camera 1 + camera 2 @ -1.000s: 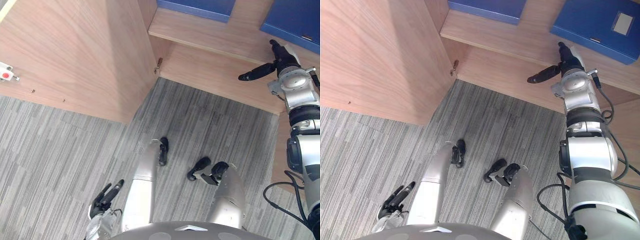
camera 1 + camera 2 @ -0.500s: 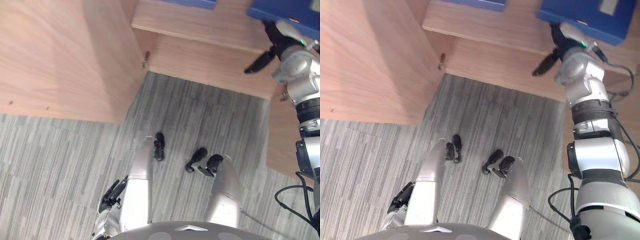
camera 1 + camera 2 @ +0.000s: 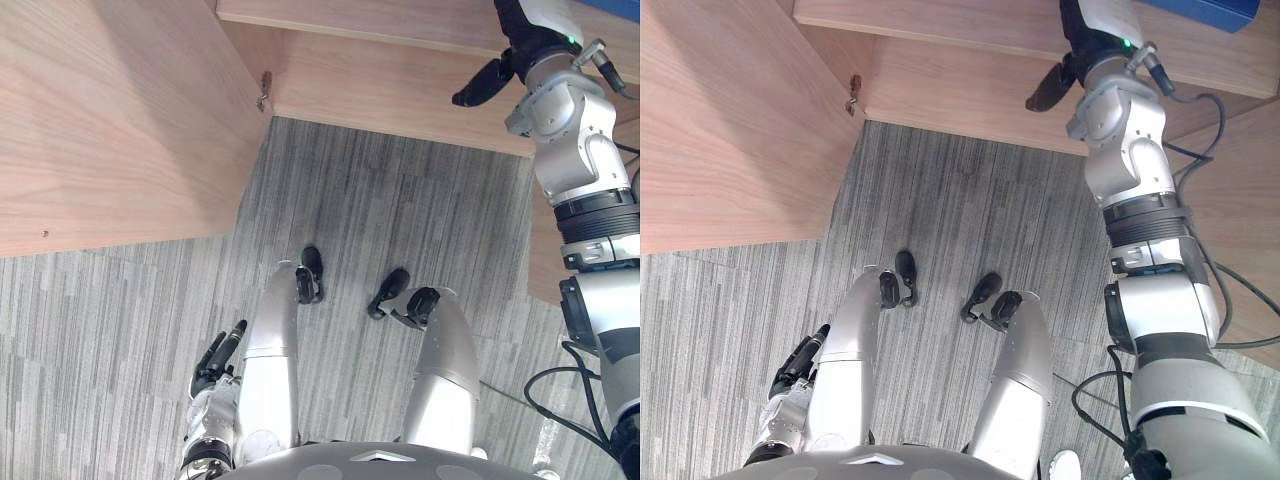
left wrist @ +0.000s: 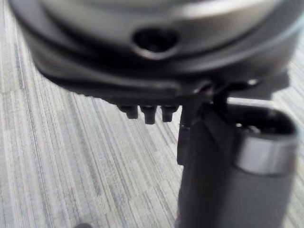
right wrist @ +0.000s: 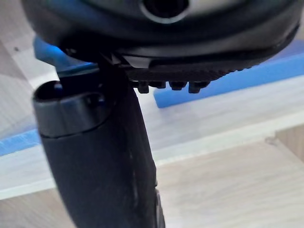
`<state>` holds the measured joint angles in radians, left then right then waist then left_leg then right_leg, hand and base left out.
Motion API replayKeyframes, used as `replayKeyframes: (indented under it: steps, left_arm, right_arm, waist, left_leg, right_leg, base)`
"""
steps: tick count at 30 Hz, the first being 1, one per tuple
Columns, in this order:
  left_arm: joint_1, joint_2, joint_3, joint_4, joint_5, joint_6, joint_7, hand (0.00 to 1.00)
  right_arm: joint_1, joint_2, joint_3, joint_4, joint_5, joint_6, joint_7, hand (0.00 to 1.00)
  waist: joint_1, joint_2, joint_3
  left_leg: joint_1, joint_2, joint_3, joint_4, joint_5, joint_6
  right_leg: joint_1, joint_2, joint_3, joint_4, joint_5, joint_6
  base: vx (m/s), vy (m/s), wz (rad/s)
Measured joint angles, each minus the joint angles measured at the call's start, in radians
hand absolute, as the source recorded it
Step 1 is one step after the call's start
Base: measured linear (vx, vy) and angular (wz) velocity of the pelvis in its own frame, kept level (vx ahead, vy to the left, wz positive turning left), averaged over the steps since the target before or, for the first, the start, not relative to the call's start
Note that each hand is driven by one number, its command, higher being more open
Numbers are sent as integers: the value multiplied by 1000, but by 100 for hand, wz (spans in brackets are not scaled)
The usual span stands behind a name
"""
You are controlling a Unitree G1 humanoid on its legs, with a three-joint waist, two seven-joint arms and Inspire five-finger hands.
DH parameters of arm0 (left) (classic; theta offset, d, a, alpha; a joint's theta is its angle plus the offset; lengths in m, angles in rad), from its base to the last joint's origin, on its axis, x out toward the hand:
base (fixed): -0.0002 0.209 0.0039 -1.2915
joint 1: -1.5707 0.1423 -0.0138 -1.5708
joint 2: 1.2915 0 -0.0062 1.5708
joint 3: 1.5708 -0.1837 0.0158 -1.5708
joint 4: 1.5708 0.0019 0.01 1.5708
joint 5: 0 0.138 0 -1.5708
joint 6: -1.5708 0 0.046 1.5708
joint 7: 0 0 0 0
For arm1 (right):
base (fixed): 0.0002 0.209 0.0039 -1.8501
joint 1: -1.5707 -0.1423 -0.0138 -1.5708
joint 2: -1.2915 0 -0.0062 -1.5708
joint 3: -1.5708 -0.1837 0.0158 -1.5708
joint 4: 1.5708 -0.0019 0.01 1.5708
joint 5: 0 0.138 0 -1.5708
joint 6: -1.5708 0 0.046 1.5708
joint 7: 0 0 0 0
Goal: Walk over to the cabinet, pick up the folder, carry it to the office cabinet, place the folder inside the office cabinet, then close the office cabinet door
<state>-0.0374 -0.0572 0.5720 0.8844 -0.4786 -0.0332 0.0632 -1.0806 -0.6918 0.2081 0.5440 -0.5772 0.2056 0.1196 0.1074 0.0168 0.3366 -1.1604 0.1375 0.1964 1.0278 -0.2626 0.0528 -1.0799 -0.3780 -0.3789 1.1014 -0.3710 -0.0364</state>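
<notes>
The blue folder (image 3: 1215,10) lies flat on the upper shelf (image 3: 400,20) of the open office cabinet, and just one corner of it shows at the top of the right eye view. In the right wrist view its edge appears as a long blue band with the long axis running alongside the shelf's front edge. Which way the spine faces cannot be determined. A second blue strip (image 5: 14,140) lies lower on the same shelf, and it cannot be established whether it belongs to the same folder. The right hand (image 3: 518,40) is raised to the shelf, just beside the folder. Its thumb (image 3: 478,88) stands out sideways over the lower board (image 3: 400,95) with nothing against it. This hand is open, but whether it is in contact with the folder cannot be told from any view. The left hand (image 3: 213,362) hangs low at the robot's left side above the grey striped carpet (image 3: 400,220), with fingers straight and relaxed and nothing in them. The cabinet door (image 3: 120,120) stands swung wide open on the robot's left, its pale wood face turned to the camera. Its metal hinge (image 3: 265,90) shows at the inner corner where the door meets the cabinet body.
</notes>
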Motion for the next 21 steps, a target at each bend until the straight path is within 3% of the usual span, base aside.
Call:
replayKeyframes:
  steps: [7, 10, 16, 21]
  left_arm:
    - [2, 5, 3, -2, -5, -9, -1, 100]
    - [3, 3, 1, -2, -4, -9, 0, 100]
    - [12, 17, 1, -10, 16, -13, -1, 100]
    - [50, 45, -22, 12, 23, -38, -8, 100]
  right_arm:
    - [-44, -7, -48, 80, 177, -5, -77, 100]
    - [-19, 17, -51, 80, 199, -6, -84, 100]
    - [110, 42, -100, 90, 199, -42, -84, 100]
    - [170, 58, -104, 310, 192, -72, -83, 100]
  waist:
    - [-5, -2, 16]
    - [-2, -7, 19]
    - [-8, -15, 14]
    - [-5, -38, -24]
  left_leg:
    - [18, 7, 2, -7, -1, 1]
    - [100, 10, 15, -63, 7, 7]
    - [374, -28, 21, -319, 85, -8]
    - [595, -57, 5, -520, 145, -33]
  right_leg:
    - [17, 9, 0, -17, 10, 2]
    - [94, 22, -11, -74, 28, -4]
    - [367, 57, -67, -305, 89, 10]
    - [591, 91, -125, -484, 127, 26]
  base:
    - [-55, 13, -5]
    - [-33, -12, -8]
    - [34, -42, 9]
    - [128, -60, 17]
